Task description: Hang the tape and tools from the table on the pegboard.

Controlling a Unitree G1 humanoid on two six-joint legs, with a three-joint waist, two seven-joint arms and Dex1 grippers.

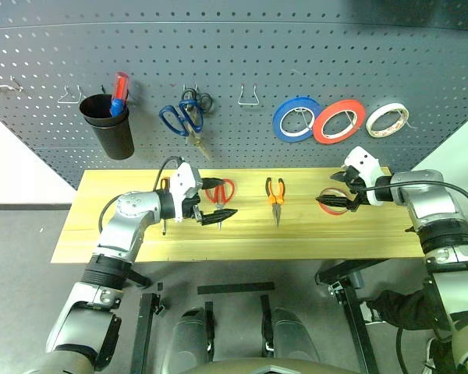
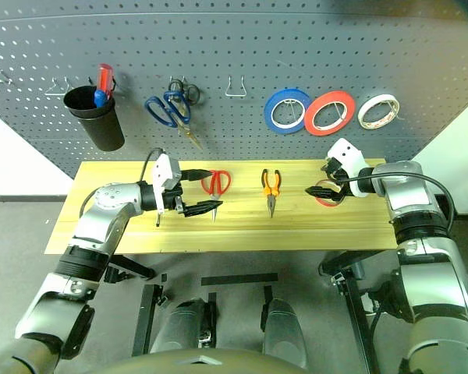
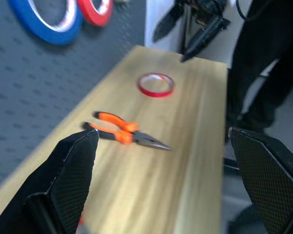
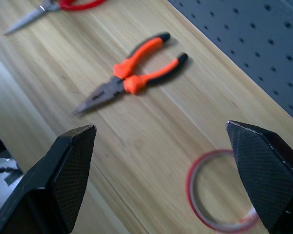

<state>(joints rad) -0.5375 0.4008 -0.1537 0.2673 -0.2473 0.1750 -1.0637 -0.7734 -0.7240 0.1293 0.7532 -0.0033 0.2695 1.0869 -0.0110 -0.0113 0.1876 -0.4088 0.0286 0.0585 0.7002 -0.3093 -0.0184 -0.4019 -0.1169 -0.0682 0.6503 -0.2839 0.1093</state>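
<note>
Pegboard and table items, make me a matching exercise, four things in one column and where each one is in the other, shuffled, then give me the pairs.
Things:
1. blue-handled scissors
2. pliers
3. red-and-blue screwdriver
4. red tape ring

Places:
A. standing in the black cup
B. flat on the table, by the right gripper
C. hanging on the pegboard from a hook
D. lying mid-table, between the two grippers

Pairs: 1-C, 2-D, 3-A, 4-B
</note>
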